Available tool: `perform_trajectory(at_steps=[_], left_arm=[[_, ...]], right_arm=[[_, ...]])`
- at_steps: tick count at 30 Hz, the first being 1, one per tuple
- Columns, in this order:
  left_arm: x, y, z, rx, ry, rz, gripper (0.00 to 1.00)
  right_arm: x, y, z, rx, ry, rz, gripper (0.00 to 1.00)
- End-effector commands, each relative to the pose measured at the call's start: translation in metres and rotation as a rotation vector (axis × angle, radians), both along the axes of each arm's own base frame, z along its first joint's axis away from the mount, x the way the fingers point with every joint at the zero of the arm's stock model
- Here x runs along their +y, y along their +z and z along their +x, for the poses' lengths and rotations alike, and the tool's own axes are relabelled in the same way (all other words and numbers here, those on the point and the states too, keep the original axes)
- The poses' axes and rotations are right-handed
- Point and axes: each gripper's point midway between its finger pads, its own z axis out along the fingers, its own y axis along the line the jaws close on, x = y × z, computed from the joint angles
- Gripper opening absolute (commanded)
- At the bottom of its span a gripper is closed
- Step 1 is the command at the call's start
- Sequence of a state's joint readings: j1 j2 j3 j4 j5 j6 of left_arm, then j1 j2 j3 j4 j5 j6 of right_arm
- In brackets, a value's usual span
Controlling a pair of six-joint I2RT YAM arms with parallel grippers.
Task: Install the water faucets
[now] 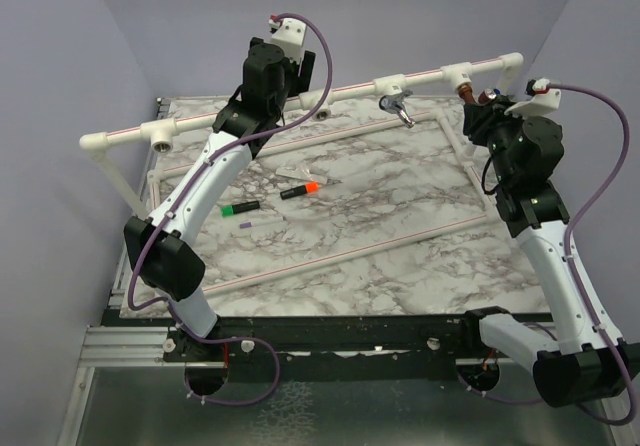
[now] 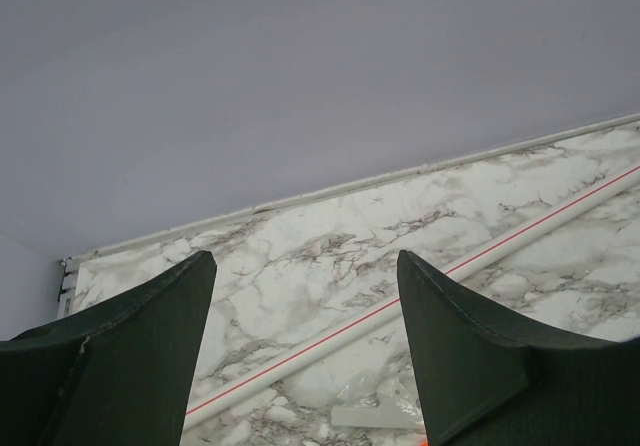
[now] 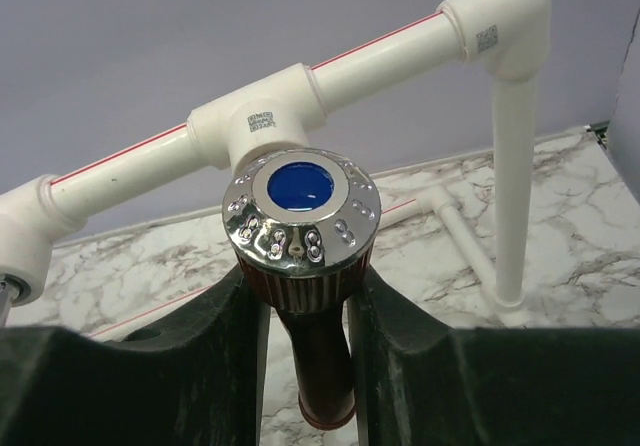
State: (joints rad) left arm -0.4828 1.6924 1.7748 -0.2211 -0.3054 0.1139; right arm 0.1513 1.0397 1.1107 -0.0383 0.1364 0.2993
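The copper-coloured faucet (image 3: 322,366), with a chrome knob and a blue cap (image 3: 300,188), hangs below a white tee fitting (image 3: 258,126) of the raised pipe. My right gripper (image 3: 305,286) is shut on it, both pads pressed against the ribbed neck under the knob. From above, this faucet (image 1: 466,90) sits at the far right tee with the right gripper (image 1: 482,108) on it. The silver chrome faucet (image 1: 398,104) hangs from the middle tee. My left gripper (image 2: 305,258) is open and empty, raised near the pipe (image 1: 300,66), facing marble and a thin pipe (image 2: 400,301).
The white pipe frame (image 1: 200,121) runs across the back on upright legs, with an open tee (image 1: 160,142) at the left. On the marble board (image 1: 400,216) lie an orange-capped marker (image 1: 300,190), a green-capped marker (image 1: 240,208) and a clear plastic bag (image 1: 296,173).
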Motion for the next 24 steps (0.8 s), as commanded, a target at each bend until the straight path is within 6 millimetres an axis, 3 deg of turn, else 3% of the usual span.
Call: perform_trajectory(at_steps=[1,3,4,10,14,24], left_arm=[[-0.027,-0.085,-0.015,0.230,-0.080,0.095,0.75],[-0.027,-0.085,-0.015,0.229,-0.080,0.094,0.75],[-0.027,-0.085,-0.015,0.230,-0.081,0.095,0.75],[-0.026,-0.086,-0.014,0.230,-0.075,0.100,0.75],[-0.024,-0.083,-0.014,0.226,-0.064,0.106,0.75],[-0.002,-0.064,-0.015,0.191,0.036,0.131,0.83]], right_arm=[[0.026,0.012,0.003,-0.054,0.133,0.074,0.18],[0.025,0.011,0.004,-0.049,0.130,0.112,0.02],[0.030,0.011,0.003,-0.046,0.155,0.139,0.01],[0.038,0.008,0.002,-0.048,0.171,0.365,0.01],[0.049,0.016,0.002,-0.070,0.227,0.541,0.01],[0.080,0.030,0.006,-0.050,0.413,0.837,0.00]])
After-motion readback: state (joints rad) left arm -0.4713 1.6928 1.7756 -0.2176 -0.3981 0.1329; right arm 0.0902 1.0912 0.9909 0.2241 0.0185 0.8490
